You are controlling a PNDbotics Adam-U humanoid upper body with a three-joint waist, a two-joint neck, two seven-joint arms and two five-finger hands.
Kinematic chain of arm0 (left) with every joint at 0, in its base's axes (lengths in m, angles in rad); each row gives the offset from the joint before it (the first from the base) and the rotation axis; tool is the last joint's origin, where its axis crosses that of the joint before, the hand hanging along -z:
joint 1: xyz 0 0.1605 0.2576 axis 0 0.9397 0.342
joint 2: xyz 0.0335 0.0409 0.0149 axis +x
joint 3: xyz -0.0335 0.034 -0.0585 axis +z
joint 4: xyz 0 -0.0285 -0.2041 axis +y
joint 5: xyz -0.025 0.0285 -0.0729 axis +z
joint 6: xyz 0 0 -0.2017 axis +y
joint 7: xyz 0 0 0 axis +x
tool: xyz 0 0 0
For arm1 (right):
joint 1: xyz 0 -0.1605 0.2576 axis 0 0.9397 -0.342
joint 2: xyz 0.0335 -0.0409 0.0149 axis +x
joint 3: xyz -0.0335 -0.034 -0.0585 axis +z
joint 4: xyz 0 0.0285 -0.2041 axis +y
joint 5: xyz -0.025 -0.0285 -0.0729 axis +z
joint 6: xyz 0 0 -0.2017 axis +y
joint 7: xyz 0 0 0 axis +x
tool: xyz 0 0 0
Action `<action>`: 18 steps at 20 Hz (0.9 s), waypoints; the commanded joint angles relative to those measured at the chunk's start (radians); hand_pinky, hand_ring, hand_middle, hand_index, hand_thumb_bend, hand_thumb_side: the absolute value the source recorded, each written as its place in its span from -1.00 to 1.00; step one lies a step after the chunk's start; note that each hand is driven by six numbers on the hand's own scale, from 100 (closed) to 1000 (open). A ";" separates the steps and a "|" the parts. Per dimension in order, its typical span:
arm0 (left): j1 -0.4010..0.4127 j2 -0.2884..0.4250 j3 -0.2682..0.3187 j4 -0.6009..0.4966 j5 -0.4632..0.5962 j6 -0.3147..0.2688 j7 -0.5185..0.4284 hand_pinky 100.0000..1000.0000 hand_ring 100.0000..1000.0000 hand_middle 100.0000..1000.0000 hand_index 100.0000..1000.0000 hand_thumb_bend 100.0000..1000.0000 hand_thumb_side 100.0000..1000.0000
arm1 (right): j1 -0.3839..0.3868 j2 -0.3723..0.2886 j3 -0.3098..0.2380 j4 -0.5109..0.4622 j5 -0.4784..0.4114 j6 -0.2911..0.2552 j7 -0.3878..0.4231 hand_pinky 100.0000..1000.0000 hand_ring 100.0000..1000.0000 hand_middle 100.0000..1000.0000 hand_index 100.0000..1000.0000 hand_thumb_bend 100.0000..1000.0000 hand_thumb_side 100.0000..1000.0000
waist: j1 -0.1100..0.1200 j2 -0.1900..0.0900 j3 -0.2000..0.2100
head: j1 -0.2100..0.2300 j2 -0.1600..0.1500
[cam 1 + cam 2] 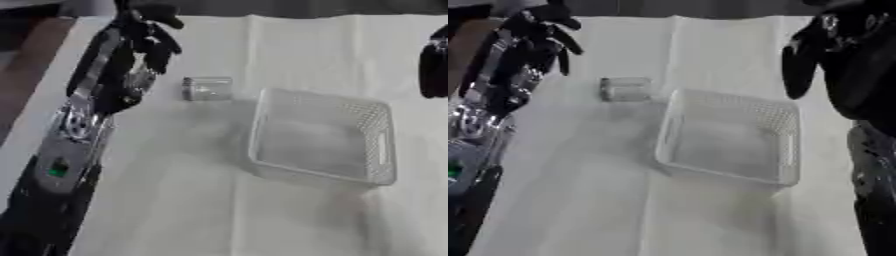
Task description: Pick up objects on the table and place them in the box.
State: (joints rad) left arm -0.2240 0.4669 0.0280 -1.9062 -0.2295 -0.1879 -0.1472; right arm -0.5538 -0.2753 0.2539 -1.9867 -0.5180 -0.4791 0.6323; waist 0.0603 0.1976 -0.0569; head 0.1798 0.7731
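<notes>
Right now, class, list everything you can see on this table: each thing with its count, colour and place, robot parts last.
Small jar: one, clear with a grey end, lying on its side just off the basket's far left corner.
Basket: one, white mesh, nothing visible inside, centre right.
Tablecloth: one, white, creased, covering the table.
Left robot hand: one, black, fingers hanging relaxed, far left above the cloth, left of the jar.
Right robot hand: one, black, upper right; how its fingers are held cannot be made out.

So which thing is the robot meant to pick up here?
Find the white perforated plastic basket on the white tablecloth. Just beyond its far left corner lies a small clear cylindrical jar, tipped on its side. It is the only loose item on the cloth.
</notes>
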 commanded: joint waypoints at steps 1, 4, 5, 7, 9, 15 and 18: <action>-0.023 0.082 -0.012 0.027 -0.152 0.043 -0.085 -0.38 0.24 0.44 0.74 -0.23 0.42 | -0.005 -0.012 0.003 -0.013 0.001 -0.021 0.030 -0.69 -0.34 0.50 -0.10 -1.00 0.76 | 0.000 -0.021 -0.004 | 0.009 -0.003; -0.037 0.108 -0.028 0.057 -0.268 0.057 -0.185 -0.29 0.34 0.52 0.76 -0.08 0.44 | -0.005 -0.012 0.005 -0.013 0.001 -0.020 0.033 -0.70 -0.34 0.50 -0.11 -1.00 0.76 | 0.001 -0.021 -0.009 | 0.011 -0.003; -0.042 0.112 -0.032 0.066 -0.291 0.057 -0.213 -0.29 0.35 0.53 0.76 -0.06 0.43 | -0.006 -0.012 0.005 -0.013 0.001 -0.020 0.034 -0.70 -0.34 0.50 -0.11 -1.00 0.77 | 0.001 -0.021 -0.010 | 0.011 -0.003; -0.050 0.123 -0.039 0.082 -0.311 0.055 -0.252 -0.27 0.36 0.54 0.77 -0.02 0.41 | -0.006 -0.011 0.006 -0.013 0.002 -0.020 0.035 -0.70 -0.35 0.50 -0.12 -1.00 0.77 | 0.001 -0.022 -0.013 | 0.012 -0.003; -0.060 0.137 -0.043 0.096 -0.317 0.054 -0.274 -0.26 0.36 0.54 0.77 0.03 0.36 | -0.006 -0.010 0.006 -0.013 0.002 -0.019 0.034 -0.70 -0.35 0.50 -0.12 -1.00 0.77 | 0.001 -0.024 -0.016 | 0.012 -0.003; -0.104 0.238 -0.087 0.147 -0.321 0.010 -0.329 -0.22 0.34 0.51 0.71 0.16 0.16 | -0.004 -0.006 0.009 -0.013 0.003 -0.017 0.037 -0.70 -0.35 0.50 -0.13 -1.00 0.77 | 0.001 -0.030 -0.027 | 0.016 -0.003; -0.140 0.292 -0.105 0.185 -0.333 -0.012 -0.331 -0.19 0.33 0.50 0.69 0.22 0.15 | -0.002 -0.005 0.011 -0.013 0.003 -0.014 0.040 -0.70 -0.35 0.50 -0.14 -1.00 0.77 | 0.003 -0.033 -0.034 | 0.016 -0.003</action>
State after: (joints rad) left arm -0.3492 0.7068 -0.0758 -1.7248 -0.5526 -0.1890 -0.4752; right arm -0.5520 -0.2747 0.2648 -1.9867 -0.5176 -0.4688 0.6427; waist 0.0629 0.1832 -0.0920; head 0.1859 0.7731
